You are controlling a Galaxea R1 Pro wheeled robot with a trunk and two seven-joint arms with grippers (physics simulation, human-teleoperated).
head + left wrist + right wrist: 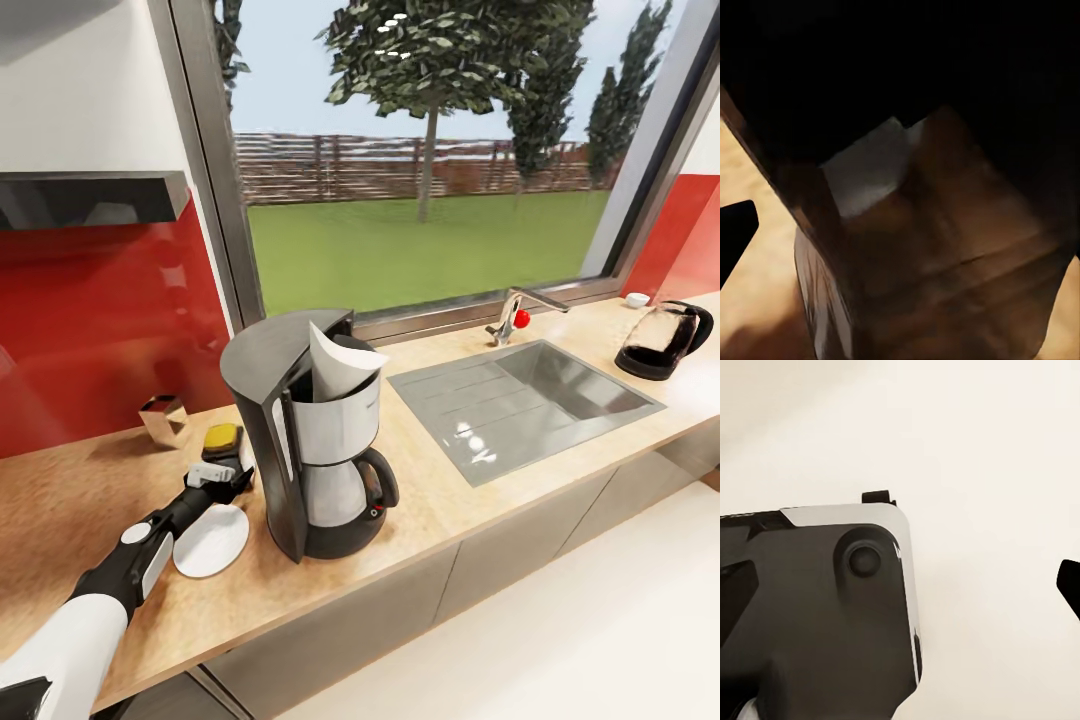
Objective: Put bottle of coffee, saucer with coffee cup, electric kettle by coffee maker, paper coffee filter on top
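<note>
coffee maker point(315, 440) stands on the kitchen countertop point(480, 500), a little left of the sink point(525, 400), its lid swung open and the paper coffee filter point(340, 362) standing up out of its top. its glass carafe sits in the base with the black handle and small red switch facing the near right. just left of the machine's base lies the saucer point(212, 540), flat and white on the tan wood-look surface. beyond the saucer, near the red backsplash, a yellow-capped object point(221, 436) that looks like the bottle of coffee is partly hidden behind the left gripper point(222, 478), so i cannot tell whether they touch. a small shiny metal cup point(165, 418) stands further left, against the backsplash.

the left arm reaches in from the near left, its gripper over the far edge of the saucer; how wide its fingers stand i cannot tell. the left wrist view is dark and blurred, with tan surface to one side.

at the far right of the counter sits the electric kettle point(665, 342), well apart from the coffee maker, past the sink and its tap point(515, 315). a wide window behind looks out on grass, trees and a fence. a dark shelf point(90, 195) juts from the white wall upper left.

the right wrist view faces a pale floor beside a dark robot part; the finger spread there is unclear.
</note>
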